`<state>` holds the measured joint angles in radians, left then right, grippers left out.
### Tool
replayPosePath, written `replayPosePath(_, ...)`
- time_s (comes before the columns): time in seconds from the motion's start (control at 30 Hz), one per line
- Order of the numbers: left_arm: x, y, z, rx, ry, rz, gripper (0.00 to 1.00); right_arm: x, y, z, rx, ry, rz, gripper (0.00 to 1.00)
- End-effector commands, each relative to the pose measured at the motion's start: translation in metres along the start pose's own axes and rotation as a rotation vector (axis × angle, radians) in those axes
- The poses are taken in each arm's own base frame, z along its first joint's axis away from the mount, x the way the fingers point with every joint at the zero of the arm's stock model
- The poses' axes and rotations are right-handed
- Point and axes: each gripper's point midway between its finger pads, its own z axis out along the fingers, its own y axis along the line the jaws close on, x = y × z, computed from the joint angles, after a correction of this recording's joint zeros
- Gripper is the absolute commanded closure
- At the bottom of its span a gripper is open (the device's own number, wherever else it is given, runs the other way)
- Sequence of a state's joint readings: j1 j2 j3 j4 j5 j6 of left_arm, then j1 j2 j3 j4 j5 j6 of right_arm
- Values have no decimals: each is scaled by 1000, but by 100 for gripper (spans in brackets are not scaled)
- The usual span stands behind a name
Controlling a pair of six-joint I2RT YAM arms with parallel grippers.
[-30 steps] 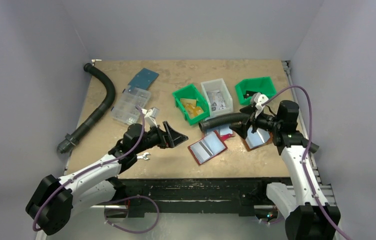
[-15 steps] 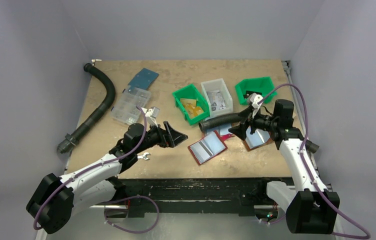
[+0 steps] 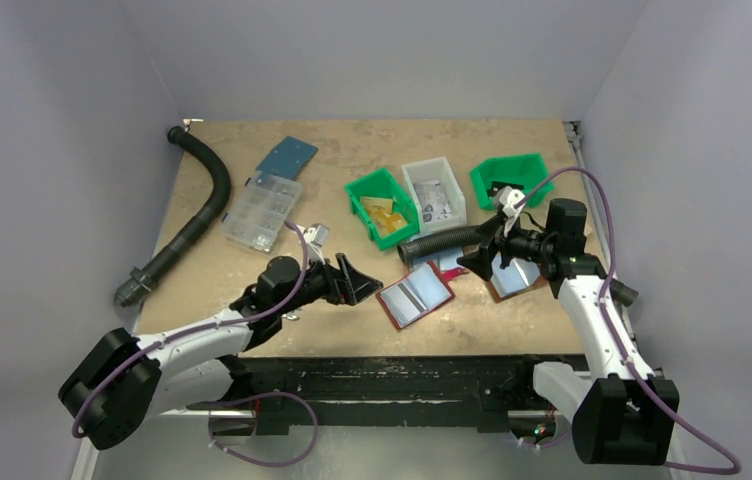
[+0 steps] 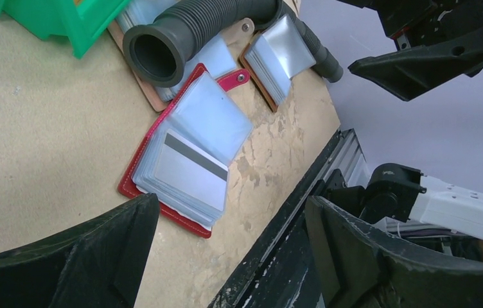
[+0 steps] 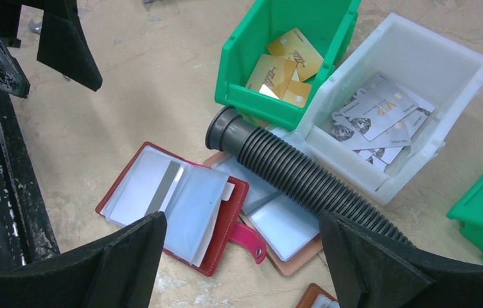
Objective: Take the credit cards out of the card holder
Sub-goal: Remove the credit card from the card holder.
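Observation:
The dark red card holder point(image 3: 414, 296) lies open on the table near the front edge, pale blue-grey pockets up, its red tab point(image 5: 250, 235) at the right. A pale credit card point(image 4: 191, 168) with a dark stripe sits in the left pocket stack; it also shows in the right wrist view point(image 5: 152, 186). My left gripper point(image 3: 356, 280) is open and empty, just left of the holder point(image 4: 162, 138). My right gripper point(image 3: 479, 259) is open and empty, above the table to the holder's right point(image 5: 223, 221).
A black ribbed hose point(image 3: 447, 240) lies over brown folders point(image 5: 277, 224) behind the holder. Behind stand a green bin point(image 3: 380, 207) of gold cards, a white bin point(image 3: 433, 193) of cards and another green bin point(image 3: 510, 178). A clear organiser box point(image 3: 262, 210) and a long hose point(image 3: 197, 215) lie left.
My left gripper has moved down slightly. My right gripper moved slightly down a second ago and has stayed nearly still since.

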<state>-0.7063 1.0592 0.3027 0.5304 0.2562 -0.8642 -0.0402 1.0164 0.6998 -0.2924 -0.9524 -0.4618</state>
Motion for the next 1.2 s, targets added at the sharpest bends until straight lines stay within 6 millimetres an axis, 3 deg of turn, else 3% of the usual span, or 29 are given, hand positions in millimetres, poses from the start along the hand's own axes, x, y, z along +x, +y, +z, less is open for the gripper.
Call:
replayPosePath(0.0,-5,-11,8,29,-50,31,10,-3,-2,-1,-4,2,-38,1)
replayPosePath(0.23,12,-15,18,0,-33,67,10,8,2,0,-31,29,-58,1)
replayPosePath(0.47,16,-14,20,-19,-47,62,11,15,-3,4,-6,81,-74,1)
replayPosePath(0.67,21,-17,22,-15,-51,34,12,28,21,25,-105,186,-141,1)
replayPosePath(0.9,28,-3,22,-67,-50,-22,16,37,36,40,-162,242,-219,2)
replayPosePath(1.07,33,0,30,-80,-34,-48,25,44,49,57,-189,281,-236,13)
replayPosePath(1.17,40,2,37,-80,-16,-69,31,50,57,68,-216,307,-223,27)
